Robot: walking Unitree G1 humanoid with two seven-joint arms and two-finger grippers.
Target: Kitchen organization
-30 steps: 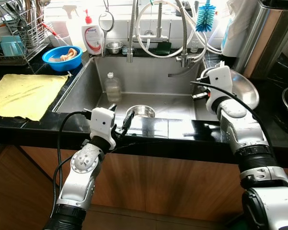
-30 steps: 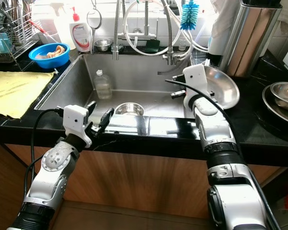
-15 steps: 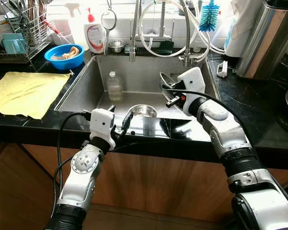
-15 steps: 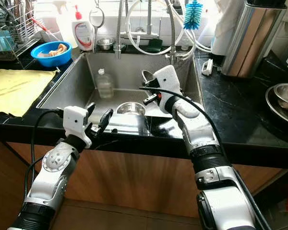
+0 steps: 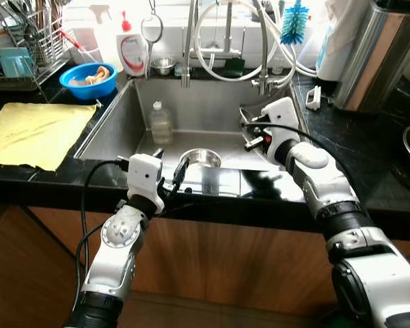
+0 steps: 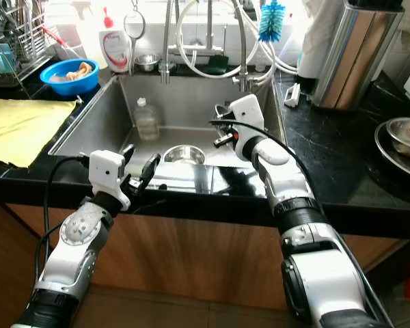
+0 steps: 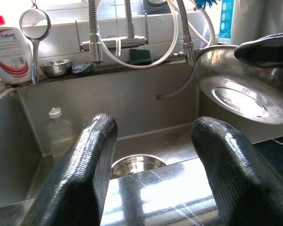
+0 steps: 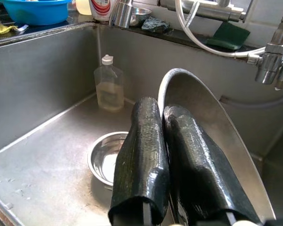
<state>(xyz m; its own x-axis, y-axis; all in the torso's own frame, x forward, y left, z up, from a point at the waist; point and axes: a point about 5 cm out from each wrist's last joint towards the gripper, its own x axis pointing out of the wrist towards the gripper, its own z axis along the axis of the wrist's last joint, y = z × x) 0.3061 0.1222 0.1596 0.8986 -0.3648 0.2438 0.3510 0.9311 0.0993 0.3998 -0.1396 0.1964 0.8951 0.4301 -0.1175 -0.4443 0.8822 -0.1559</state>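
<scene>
My right gripper [image 5: 249,135] is shut on the rim of a wide steel bowl [image 8: 212,122], which it holds tilted on edge over the right half of the sink [image 5: 116,126]. The left wrist view shows the same held bowl [image 7: 240,89]. A smaller steel bowl [image 5: 200,158] sits on the sink floor over the drain, below and to the left of the held one. My left gripper [image 5: 171,172] is open at the counter's front edge, pointing toward the sink with nothing between its fingers [image 7: 87,165].
A plastic bottle [image 5: 161,123] stands in the sink's back left. On the left counter are a yellow cloth [image 5: 34,133], a blue bowl [image 5: 89,78] and a dish rack [image 5: 27,41]. Faucet hoses [image 5: 225,34] hang behind the sink. A steel canister [image 5: 376,55] and stacked steel bowls [image 6: 400,137] are on the right.
My right gripper has carried the wide steel bowl from the right counter leftward to over the sink. The left arm has stayed where it was.
</scene>
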